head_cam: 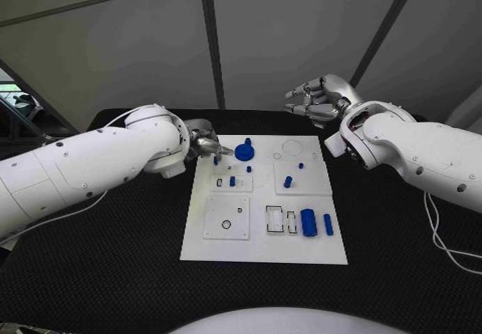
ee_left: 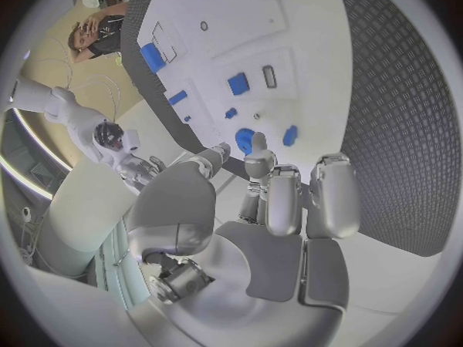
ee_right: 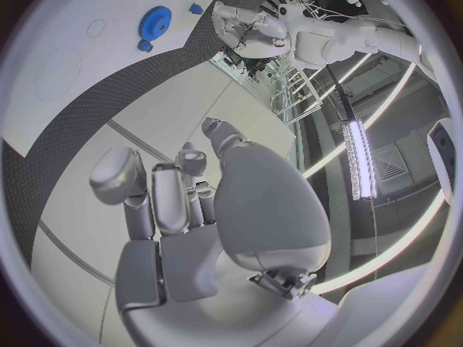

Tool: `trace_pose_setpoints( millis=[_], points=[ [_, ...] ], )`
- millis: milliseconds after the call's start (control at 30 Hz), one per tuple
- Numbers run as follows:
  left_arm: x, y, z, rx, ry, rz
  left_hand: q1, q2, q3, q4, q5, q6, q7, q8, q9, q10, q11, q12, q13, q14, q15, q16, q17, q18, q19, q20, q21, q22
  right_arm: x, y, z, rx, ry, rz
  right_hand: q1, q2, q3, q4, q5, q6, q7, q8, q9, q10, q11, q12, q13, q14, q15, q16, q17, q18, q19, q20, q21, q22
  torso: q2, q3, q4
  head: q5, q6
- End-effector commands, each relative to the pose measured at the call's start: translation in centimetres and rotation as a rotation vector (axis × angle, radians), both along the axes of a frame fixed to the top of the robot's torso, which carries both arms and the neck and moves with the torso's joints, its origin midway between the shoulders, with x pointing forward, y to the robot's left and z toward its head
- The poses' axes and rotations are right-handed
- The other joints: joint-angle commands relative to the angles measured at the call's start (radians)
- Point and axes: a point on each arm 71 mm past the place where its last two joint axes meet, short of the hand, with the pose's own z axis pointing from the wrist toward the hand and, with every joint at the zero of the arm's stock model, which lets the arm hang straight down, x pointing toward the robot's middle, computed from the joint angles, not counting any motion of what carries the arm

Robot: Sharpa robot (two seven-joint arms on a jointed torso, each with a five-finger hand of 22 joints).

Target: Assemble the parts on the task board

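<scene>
Just beside the blue gear [head_cam: 244, 151] on the task board [head_cam: 263, 247], the left robot hand [head_cam: 204, 144] hovers, fingers nearly closed, holding nothing.

I am looking down at my black table [head_cam: 100, 278], filling the lower frame. The white task board [head_cam: 263, 247] is lying flat at its centre. A white cable [head_cam: 442, 243] is trailing at the right edge.

Counter [head_cam: 120, 278]: black, textured mat.
Wall [head_cam: 131, 56]: pale panels, dark posts [head_cam: 211, 52].
Light [ee_right: 359, 150]: long strip overhead.
</scene>
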Motion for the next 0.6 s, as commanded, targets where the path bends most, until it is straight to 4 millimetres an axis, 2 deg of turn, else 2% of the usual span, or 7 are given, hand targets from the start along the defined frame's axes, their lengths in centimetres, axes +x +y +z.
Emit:
trace_pose_setpoints(
  millis=[33, 133, 200, 333, 433, 567, 600],
  points=[
    [1.1, 1.0, 1.0, -0.012, 0.063, 0.001, 0.014, -0.003, -0.028, 0.006, -0.004, -0.022, 0.016, -0.036, -0.025, -0.017, 0.013, -0.010, -0.015, 0.059, 0.012, -0.006, 0.118, -0.019, -0.011, 0.008, -0.013, 0.020, 0.0, 0.0, 0.1, 0.000, -0.001, 0.005, -0.009, -0.002, 0.000, 0.006, 0.006, 0.000, 0.001, 0.007, -0.001, -0.005, 0.001, -0.001, 0.000, 0.027, -0.009, -0.002, -0.001, 0.013, 0.000, -0.005, -0.003, -0.001, 0.001, 0.0000, -0.0012, 0.002, 0.007],
    [2.5, 1.8, 1.9, -0.006, 0.064, 0.027, 0.024, -0.008, -0.071, 0.018, -0.005, -0.023, 0.025, -0.065, -0.049, -0.025, 0.022, -0.011, -0.022, 0.057, 0.021, -0.009, 0.116, -0.017, -0.014, 0.019, -0.020, 0.016, 0.1, 0.1, 0.1, 0.000, 0.000, 0.005, -0.009, -0.002, 0.000, 0.006, 0.006, 0.000, 0.001, 0.007, -0.001, -0.005, 0.001, -0.001, 0.000, 0.027, -0.009, -0.002, -0.001, 0.013, 0.000, -0.005, -0.003, -0.001, 0.000, 0.0026, -0.0011, 0.005, 0.010],
    [3.1, 2.2, 2.1, 0.005, 0.069, 0.037, 0.031, -0.006, -0.097, 0.027, -0.004, -0.016, 0.026, -0.076, -0.061, -0.027, 0.024, -0.008, -0.023, 0.057, 0.023, -0.008, 0.117, -0.016, -0.013, 0.023, -0.021, 0.017, 0.1, 0.2, 0.1, 0.000, 0.000, 0.006, -0.009, -0.002, 0.000, 0.006, 0.006, 0.000, 0.001, 0.007, -0.001, -0.005, 0.001, -0.001, 0.000, 0.027, -0.009, -0.002, -0.001, 0.013, 0.000, -0.005, -0.003, -0.001, 0.002, 0.0027, -0.0020, 0.006, 0.014],
    [4.1, 2.6, 2.1, 0.039, 0.084, 0.045, 0.045, -0.003, -0.141, 0.043, -0.005, -0.001, 0.025, -0.088, -0.076, -0.028, 0.024, -0.005, -0.025, 0.058, 0.023, -0.005, 0.120, -0.016, -0.011, 0.026, -0.020, 0.020, 0.1, 0.2, 0.0, 0.001, 0.001, 0.007, -0.009, -0.002, 0.000, 0.006, 0.006, 0.000, 0.001, 0.007, -0.001, -0.005, 0.001, -0.001, 0.000, 0.027, -0.009, -0.002, -0.001, 0.013, 0.000, -0.005, -0.003, -0.001, 0.003, -0.0001, -0.0013, 0.007, 0.015],
    [4.6, 2.7, 1.8, 0.068, 0.093, 0.048, 0.062, 0.004, -0.174, 0.056, -0.004, 0.008, 0.025, -0.096, -0.087, -0.034, 0.023, -0.009, -0.034, 0.058, 0.023, -0.005, 0.119, -0.016, -0.012, 0.026, -0.023, 0.020, 0.1, 0.3, 0.0, 0.001, 0.001, 0.008, -0.009, -0.002, 0.000, 0.006, 0.006, 0.000, 0.001, 0.007, -0.001, -0.005, 0.001, -0.001, 0.000, 0.027, -0.009, -0.002, -0.001, 0.013, 0.000, -0.005, -0.003, -0.001, 0.002, 0.0005, -0.0010, 0.010, 0.016],
    [5.2, 2.8, 1.2, 0.097, 0.115, 0.053, 0.078, 0.014, -0.206, 0.070, -0.004, 0.015, 0.025, -0.103, -0.097, -0.041, 0.023, -0.015, -0.044, 0.058, 0.023, -0.007, 0.118, -0.015, -0.013, 0.027, -0.028, 0.018, 0.1, 0.4, 0.0, 0.002, 0.002, 0.011, -0.009, -0.002, 0.002, 0.006, 0.008, -0.001, 0.000, 0.007, -0.002, -0.005, 0.001, 0.000, 0.000, 0.027, -0.009, -0.003, -0.002, 0.013, 0.001, -0.006, -0.005, -0.002, 0.002, -0.0010, -0.0003, 0.010, 0.017],
    [5.3, 2.8, 1.1, 0.102, 0.121, 0.055, 0.085, 0.018, -0.216, 0.074, -0.004, 0.017, 0.025, -0.106, -0.100, -0.041, 0.023, -0.015, -0.046, 0.057, 0.023, -0.007, 0.118, -0.015, -0.013, 0.027, -0.029, 0.018, 0.1, 0.5, 0.0, 0.002, 0.002, 0.012, -0.009, -0.002, 0.002, 0.006, 0.008, -0.001, 0.000, 0.007, -0.002, -0.005, 0.001, 0.000, 0.000, 0.027, -0.009, -0.003, -0.002, 0.013, 0.001, -0.006, -0.005, -0.002, 0.002, 0.0000, -0.0011, 0.012, 0.016]
  ],
)
